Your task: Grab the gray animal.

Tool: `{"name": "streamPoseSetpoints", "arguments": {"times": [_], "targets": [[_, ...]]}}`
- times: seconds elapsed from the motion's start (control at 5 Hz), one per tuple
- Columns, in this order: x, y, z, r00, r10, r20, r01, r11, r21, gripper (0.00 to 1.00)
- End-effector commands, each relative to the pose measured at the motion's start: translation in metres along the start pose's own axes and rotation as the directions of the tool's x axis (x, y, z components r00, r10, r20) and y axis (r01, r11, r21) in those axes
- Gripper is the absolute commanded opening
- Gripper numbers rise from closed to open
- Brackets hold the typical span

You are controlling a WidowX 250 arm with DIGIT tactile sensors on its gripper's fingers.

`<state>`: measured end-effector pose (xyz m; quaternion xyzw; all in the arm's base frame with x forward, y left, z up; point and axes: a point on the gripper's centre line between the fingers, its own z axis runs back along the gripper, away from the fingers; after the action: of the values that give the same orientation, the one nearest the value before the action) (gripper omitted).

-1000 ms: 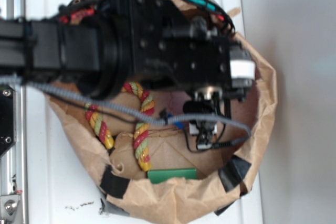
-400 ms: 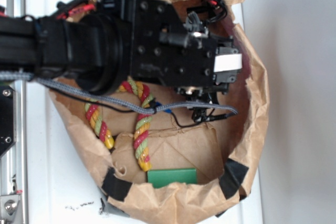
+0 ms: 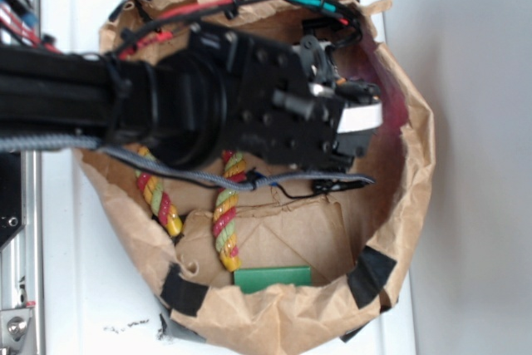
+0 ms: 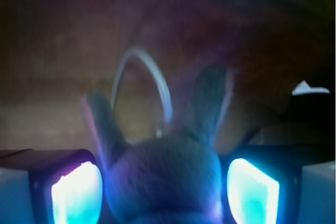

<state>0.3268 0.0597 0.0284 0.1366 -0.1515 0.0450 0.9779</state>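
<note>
Inside the paper bag (image 3: 416, 164), with rope toy (image 3: 224, 222) and green block (image 3: 272, 278) toward six o'clock, my gripper (image 4: 163, 182) brackets the gray animal (image 4: 163, 174); whether I'm clamping it, I cannot tell.

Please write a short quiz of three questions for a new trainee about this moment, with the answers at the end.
1. True or false: in the wrist view the gray animal sits between the two glowing fingertips of the gripper.
2. Multiple choice: in the exterior view, where does the green block lie? A) outside the paper bag; B) inside the bag, near its lower rim; C) under the arm.
3. Fill in: in the exterior view, the twisted toy beside the block, red, yellow and green, is a ____.

Key: 1 true; 2 B; 3 rope.
</note>
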Motion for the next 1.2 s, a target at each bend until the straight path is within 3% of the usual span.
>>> {"name": "streamPoseSetpoints", "arguments": {"times": [0.0,0.4,0.8,1.0], "targets": [[-0.002,-0.012,-0.006,1.0,-0.001,0.008,0.001,1.0,-0.011,0.0],[0.003,-0.002,0.026,1.0,0.012,-0.024,-0.015,0.994,-0.104,0.0],[-0.004,0.027,0.076,0.998,-0.043,-0.047,0.032,0.976,-0.214,0.0],[-0.005,0.035,0.08,0.997,-0.058,-0.055,0.044,0.973,-0.225,0.0]]}}
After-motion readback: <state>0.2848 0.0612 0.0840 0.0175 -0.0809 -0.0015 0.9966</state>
